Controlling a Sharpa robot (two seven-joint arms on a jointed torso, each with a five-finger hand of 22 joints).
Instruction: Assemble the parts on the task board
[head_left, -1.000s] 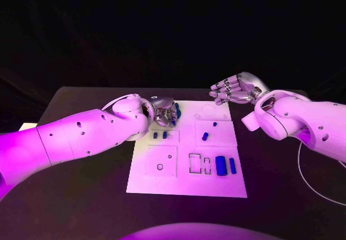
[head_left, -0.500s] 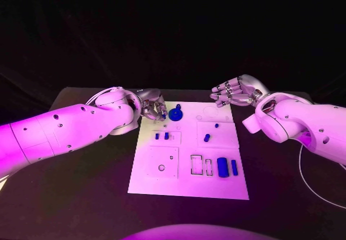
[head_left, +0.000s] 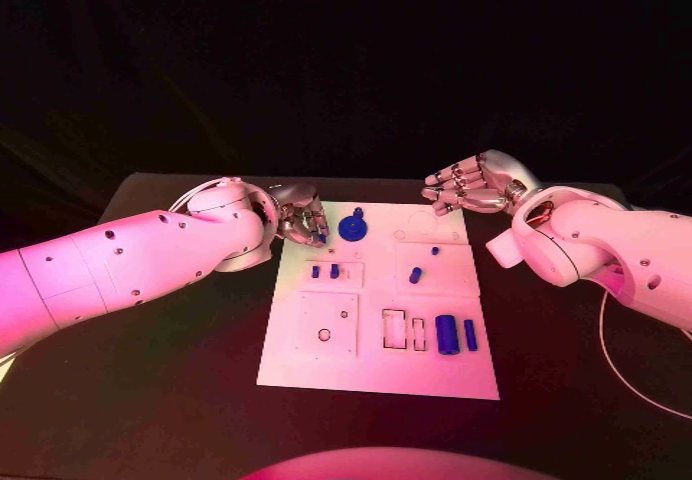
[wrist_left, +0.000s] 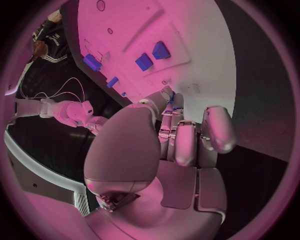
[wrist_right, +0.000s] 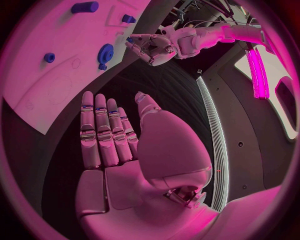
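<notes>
Hands flank task board's far corners, only the left holding something.

Left hand partly hidden behind its own arm at the task board's ten o'clock corner; fingertips pinch a small blue part.

The task board looks like smooth matt white plastic; the parts glossy blue plastic. The surface is matt black. Both arms have smooth, shiny shells.
</notes>
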